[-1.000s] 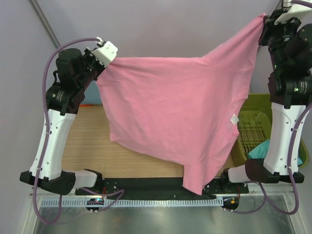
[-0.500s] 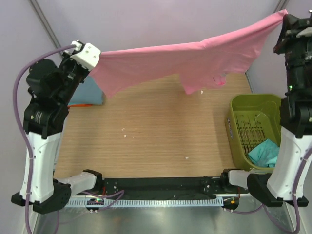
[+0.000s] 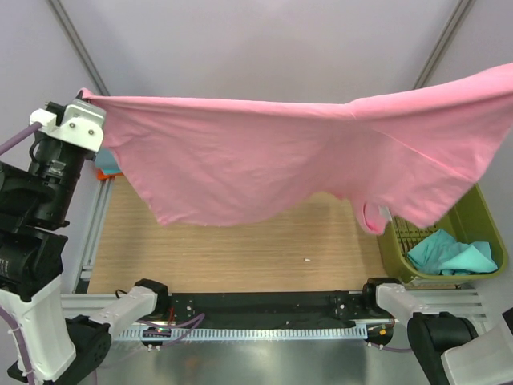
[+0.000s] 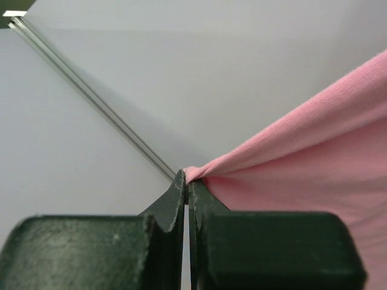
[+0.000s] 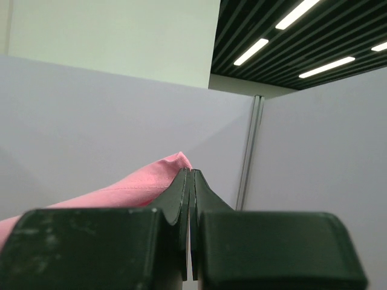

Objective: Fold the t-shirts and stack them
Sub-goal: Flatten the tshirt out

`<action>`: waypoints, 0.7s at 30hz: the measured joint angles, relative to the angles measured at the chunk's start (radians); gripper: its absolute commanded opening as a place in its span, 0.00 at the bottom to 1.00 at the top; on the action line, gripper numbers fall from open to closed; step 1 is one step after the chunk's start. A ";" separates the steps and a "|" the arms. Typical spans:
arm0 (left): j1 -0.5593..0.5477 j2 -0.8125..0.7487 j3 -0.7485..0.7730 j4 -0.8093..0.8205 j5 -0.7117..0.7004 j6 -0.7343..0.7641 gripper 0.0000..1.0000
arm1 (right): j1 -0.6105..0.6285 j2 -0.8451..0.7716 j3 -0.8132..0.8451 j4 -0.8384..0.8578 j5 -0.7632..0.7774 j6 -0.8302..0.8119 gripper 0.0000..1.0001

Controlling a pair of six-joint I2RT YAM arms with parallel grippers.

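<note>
A light wooden table (image 3: 240, 249) lies below, with an olive-green plastic basket (image 3: 394, 255) at its right edge holding a crumpled teal cloth t-shirt (image 3: 449, 255). Above them, clear of the tabletop, a bright pink cloth t-shirt (image 3: 280, 152) hangs stretched wide between the arms, its lower hem sagging. The left gripper (image 4: 186, 178) is pinched tight on one upper corner. The right gripper (image 5: 189, 172), outside the overhead view, is clamped likewise on the opposite corner.

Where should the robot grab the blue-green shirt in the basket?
Pinch a raised fold on top of the teal shirt, coming straight down from above. It lies crumpled low inside the green basket, so the walls block any sideways approach.
</note>
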 measured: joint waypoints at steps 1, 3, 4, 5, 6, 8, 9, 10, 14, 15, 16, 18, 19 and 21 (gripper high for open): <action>0.000 0.008 0.018 0.000 0.001 0.000 0.00 | 0.000 0.002 0.028 0.002 -0.002 -0.003 0.01; 0.000 0.027 0.054 0.000 0.002 0.002 0.00 | 0.000 0.004 0.052 0.008 -0.003 -0.011 0.01; 0.000 0.037 0.065 0.000 0.004 0.005 0.00 | 0.000 0.004 0.053 0.014 -0.003 -0.014 0.01; 0.000 0.045 0.070 0.002 0.004 0.008 0.00 | 0.000 0.006 0.050 0.019 -0.004 -0.016 0.01; 0.000 0.052 0.069 0.002 0.004 0.013 0.00 | 0.000 0.008 0.044 0.026 -0.005 -0.019 0.01; 0.000 0.064 0.052 0.006 0.003 0.027 0.00 | 0.000 0.010 -0.005 0.051 -0.014 -0.022 0.01; 0.000 0.066 0.025 0.012 0.003 0.031 0.00 | 0.000 0.010 -0.042 0.062 -0.021 -0.024 0.01; 0.000 0.066 -0.011 0.016 0.002 0.032 0.00 | 0.000 0.010 -0.098 0.084 -0.029 -0.025 0.01; 0.001 0.068 -0.239 0.038 0.003 0.035 0.00 | 0.000 -0.001 -0.385 0.160 -0.060 -0.030 0.01; 0.002 0.070 -0.299 0.043 0.005 0.034 0.00 | 0.000 0.001 -0.486 0.177 -0.068 -0.031 0.01; 0.002 0.071 -0.375 0.056 0.006 0.034 0.00 | 0.000 0.002 -0.565 0.190 -0.075 -0.034 0.01; 0.003 0.101 -0.514 0.052 0.013 0.030 0.00 | 0.000 0.022 -0.730 0.192 -0.089 -0.035 0.01; 0.005 0.124 -0.586 0.068 0.020 0.029 0.00 | 0.000 0.051 -0.808 0.213 -0.097 -0.037 0.01; 0.014 0.177 -0.697 0.076 0.042 0.027 0.00 | 0.000 0.121 -0.935 0.233 -0.116 -0.041 0.01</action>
